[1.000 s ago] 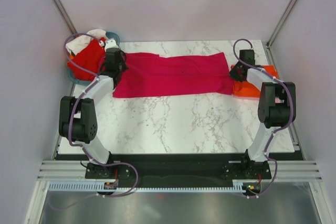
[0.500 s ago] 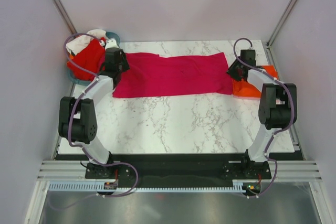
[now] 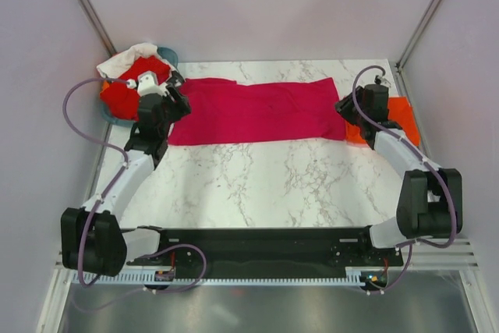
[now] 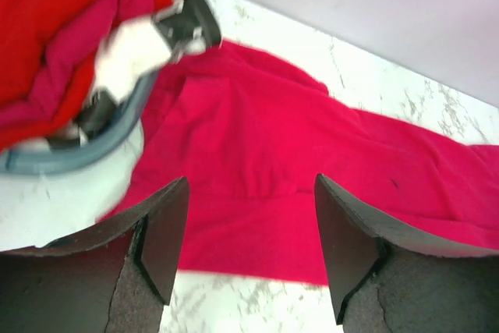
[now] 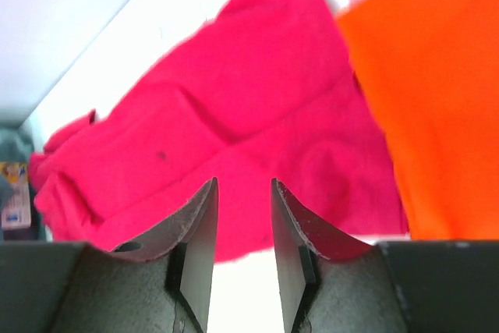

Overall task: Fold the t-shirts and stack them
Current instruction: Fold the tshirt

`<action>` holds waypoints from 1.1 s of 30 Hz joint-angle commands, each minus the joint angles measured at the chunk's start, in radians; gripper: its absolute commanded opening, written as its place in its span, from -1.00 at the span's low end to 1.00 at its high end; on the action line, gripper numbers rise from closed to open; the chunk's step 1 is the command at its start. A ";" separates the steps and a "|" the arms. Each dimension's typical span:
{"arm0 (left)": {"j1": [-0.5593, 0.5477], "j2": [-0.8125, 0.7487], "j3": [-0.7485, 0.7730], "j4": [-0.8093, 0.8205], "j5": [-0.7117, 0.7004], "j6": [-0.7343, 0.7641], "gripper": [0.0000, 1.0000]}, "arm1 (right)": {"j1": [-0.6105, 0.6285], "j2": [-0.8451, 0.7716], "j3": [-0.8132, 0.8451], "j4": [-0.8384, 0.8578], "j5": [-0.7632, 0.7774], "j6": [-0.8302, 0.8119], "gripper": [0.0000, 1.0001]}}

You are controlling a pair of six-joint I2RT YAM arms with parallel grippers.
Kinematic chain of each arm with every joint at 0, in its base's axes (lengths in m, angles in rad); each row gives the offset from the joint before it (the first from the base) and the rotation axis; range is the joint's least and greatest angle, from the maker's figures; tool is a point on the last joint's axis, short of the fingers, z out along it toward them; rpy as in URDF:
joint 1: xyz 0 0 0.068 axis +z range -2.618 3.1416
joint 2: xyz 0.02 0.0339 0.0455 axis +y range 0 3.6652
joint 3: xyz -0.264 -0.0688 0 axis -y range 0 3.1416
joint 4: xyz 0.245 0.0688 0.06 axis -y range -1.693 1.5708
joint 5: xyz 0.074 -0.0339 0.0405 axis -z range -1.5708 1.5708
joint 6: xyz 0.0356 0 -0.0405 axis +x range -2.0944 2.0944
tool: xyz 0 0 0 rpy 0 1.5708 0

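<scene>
On the marble tabletop [image 3: 265, 185], a magenta t-shirt [image 3: 257, 111] lies as a long band running left to right. The left end effector [image 4: 251, 179] hovers over its left end, jaws wide apart. The right end effector [image 5: 243, 182] is over its right end, jaws narrowly apart. Both are empty.

The near half of the surface [image 3: 273, 185] is seen bare. The far strip is covered by the magenta t-shirt [image 3: 257, 111], flanked by the heaped basket [image 3: 168, 55] and the orange t-shirt [image 3: 402, 111].
</scene>
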 commanded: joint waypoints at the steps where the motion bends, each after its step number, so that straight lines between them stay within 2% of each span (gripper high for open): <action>1: 0.002 -0.102 -0.137 0.048 0.004 -0.175 0.43 | 0.031 -0.107 -0.154 0.113 -0.012 0.078 -0.19; 7: 0.000 -0.249 -0.388 0.109 0.040 -0.443 0.29 | 0.094 -0.217 -0.373 0.228 0.075 0.172 -0.20; 11: 0.002 -0.262 -0.537 0.304 0.067 -0.534 0.26 | 0.095 -0.212 -0.428 0.242 0.082 0.192 -0.18; 16: 0.000 -0.185 -0.602 0.387 0.070 -0.641 0.25 | 0.097 -0.216 -0.447 0.226 0.053 0.143 -0.26; 21: 0.000 -0.022 -0.647 0.551 0.015 -0.746 0.18 | 0.098 -0.264 -0.514 0.272 0.085 0.137 -0.25; 27: 0.000 0.109 -0.578 0.479 -0.061 -0.858 0.14 | 0.097 -0.303 -0.547 0.282 0.125 0.129 -0.25; 31: 0.000 0.153 -0.518 0.387 -0.115 -0.902 0.12 | 0.097 -0.316 -0.568 0.294 0.140 0.129 -0.25; 33: 0.000 0.165 -0.469 0.292 -0.152 -0.924 0.06 | 0.098 -0.317 -0.576 0.300 0.146 0.132 -0.25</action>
